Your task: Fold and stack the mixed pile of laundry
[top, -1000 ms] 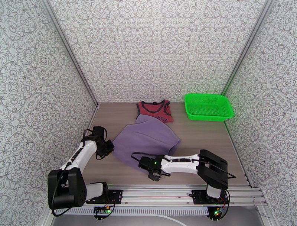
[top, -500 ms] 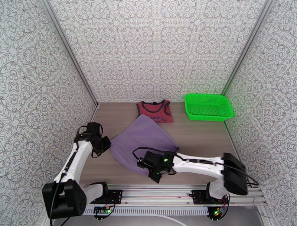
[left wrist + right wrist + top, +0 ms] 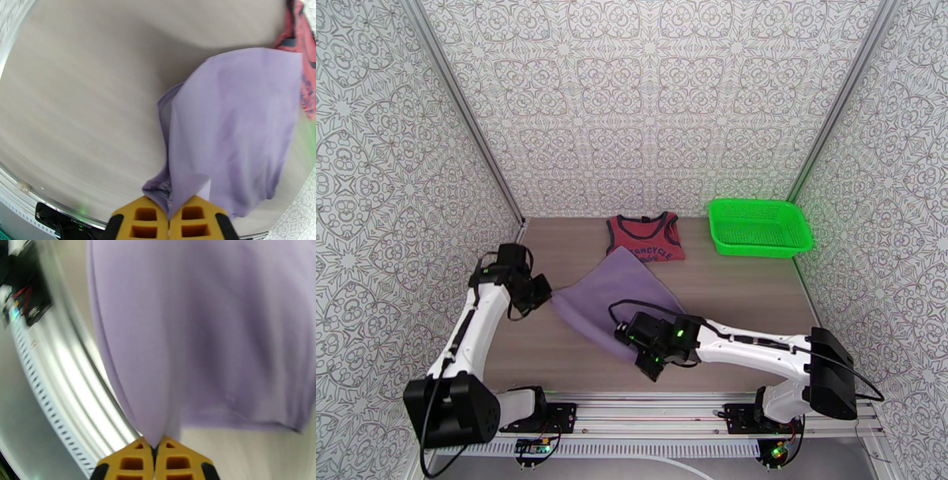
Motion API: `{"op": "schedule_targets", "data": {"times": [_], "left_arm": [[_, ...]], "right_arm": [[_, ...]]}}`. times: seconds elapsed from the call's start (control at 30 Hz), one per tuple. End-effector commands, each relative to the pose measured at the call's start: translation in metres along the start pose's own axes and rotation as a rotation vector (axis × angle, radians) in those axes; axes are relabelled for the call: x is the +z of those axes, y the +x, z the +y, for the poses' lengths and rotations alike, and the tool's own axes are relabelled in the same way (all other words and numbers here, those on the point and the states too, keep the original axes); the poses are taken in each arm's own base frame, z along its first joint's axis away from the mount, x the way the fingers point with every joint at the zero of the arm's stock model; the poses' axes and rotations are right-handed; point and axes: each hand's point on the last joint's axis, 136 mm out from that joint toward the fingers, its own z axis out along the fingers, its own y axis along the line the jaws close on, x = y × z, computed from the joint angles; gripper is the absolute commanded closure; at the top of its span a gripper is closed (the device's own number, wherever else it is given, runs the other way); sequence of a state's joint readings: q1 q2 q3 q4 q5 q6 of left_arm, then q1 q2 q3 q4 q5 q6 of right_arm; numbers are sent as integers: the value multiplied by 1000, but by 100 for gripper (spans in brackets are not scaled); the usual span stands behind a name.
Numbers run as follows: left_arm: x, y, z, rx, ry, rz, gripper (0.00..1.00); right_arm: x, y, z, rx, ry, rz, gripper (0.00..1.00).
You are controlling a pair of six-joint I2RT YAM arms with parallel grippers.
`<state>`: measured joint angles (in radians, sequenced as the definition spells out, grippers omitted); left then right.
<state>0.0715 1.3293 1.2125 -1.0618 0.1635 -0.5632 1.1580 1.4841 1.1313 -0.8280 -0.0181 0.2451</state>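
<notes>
The lavender garment is held by two edges near the centre of the table. Its nine o'clock corner is pinched by the left gripper and its six o'clock edge by the right gripper, both closed on the cloth. No fold is made in it yet. The red tank top lies flat and folded at twelve o'clock, and the green basket at two o'clock. Part of the work appears to be left.

White arms, black joints, and yellow-padded tools.
</notes>
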Motion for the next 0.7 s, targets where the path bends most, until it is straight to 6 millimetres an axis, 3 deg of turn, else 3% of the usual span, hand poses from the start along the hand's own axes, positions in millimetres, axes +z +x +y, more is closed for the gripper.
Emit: {"op": "schedule_targets", "data": {"times": [0.0, 0.2, 0.47, 0.5, 0.67], "left_arm": [[-8, -23, -44, 101, 54, -31, 100], [34, -36, -119, 228, 81, 31, 100], [102, -50, -209, 346, 112, 83, 100], [102, -56, -222, 357, 130, 64, 100], [140, -63, -246, 368, 125, 87, 100]], "right_arm": [[-28, -8, -37, 119, 131, -60, 100], [-31, 3, -87, 261, 253, -72, 100], [-21, 14, -137, 388, 382, -68, 100], [-19, 15, -141, 400, 394, -65, 100], [-4, 20, -165, 448, 472, -43, 100]]}}
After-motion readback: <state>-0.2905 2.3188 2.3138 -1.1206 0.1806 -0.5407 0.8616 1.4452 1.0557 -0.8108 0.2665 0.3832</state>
